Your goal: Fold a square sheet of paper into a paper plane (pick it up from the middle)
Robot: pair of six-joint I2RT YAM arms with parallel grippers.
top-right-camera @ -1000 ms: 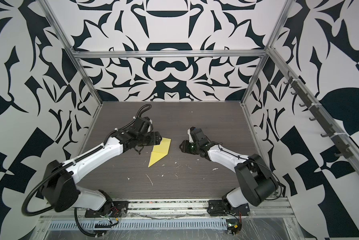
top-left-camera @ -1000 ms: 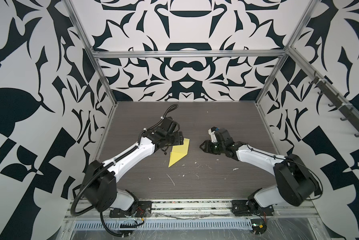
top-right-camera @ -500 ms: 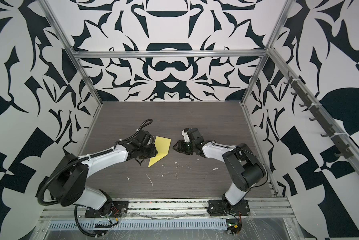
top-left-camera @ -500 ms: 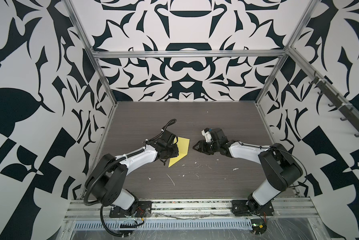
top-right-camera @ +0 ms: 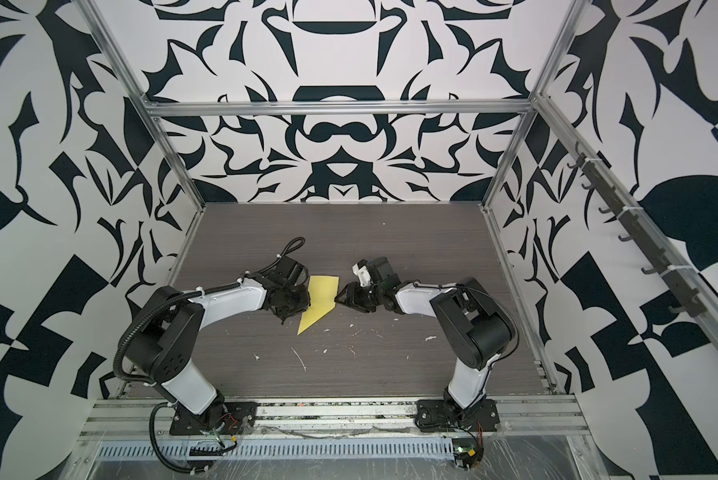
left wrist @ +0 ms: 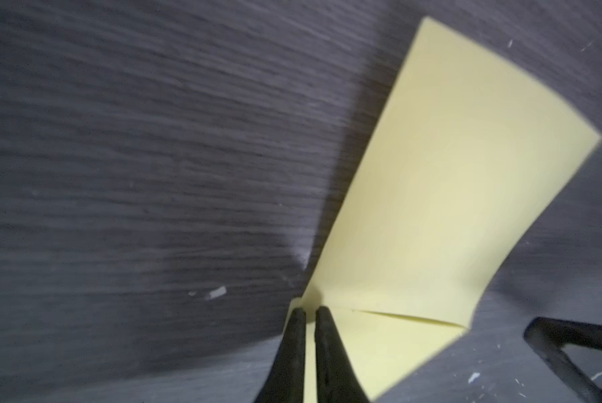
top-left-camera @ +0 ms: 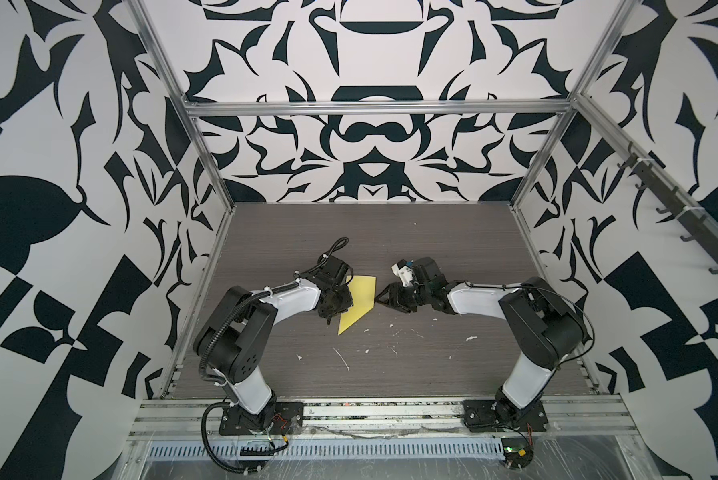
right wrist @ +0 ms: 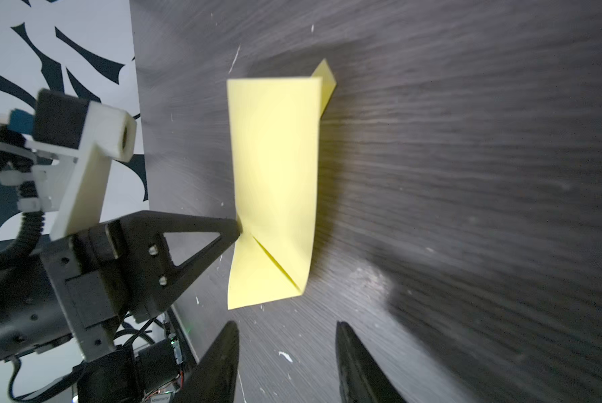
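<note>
The square sheet of paper (top-left-camera: 360,300) (top-right-camera: 320,297) is yellow and folded, with a pointed tip toward the front, and lies mid-table in both top views. My left gripper (top-left-camera: 348,306) (top-right-camera: 305,305) is at its left edge. In the left wrist view the gripper (left wrist: 308,310) is shut on that edge, and a flap of the sheet (left wrist: 449,192) rises beyond the fingers. My right gripper (top-left-camera: 380,296) (top-right-camera: 340,297) sits just right of the paper, low over the table. It (right wrist: 287,328) is open and holds nothing, a little short of the sheet (right wrist: 275,174).
Small white flecks (top-left-camera: 342,358) are scattered over the dark wood-grain table (top-left-camera: 432,365) in front of the paper. Patterned walls and aluminium posts (top-left-camera: 207,166) close in the back and sides. A hook rail (top-left-camera: 681,216) runs along the right wall.
My left gripper has dropped to the table and shut on the paper's left edge. My right gripper has come down and moved left toward the paper's right edge, staying open.
</note>
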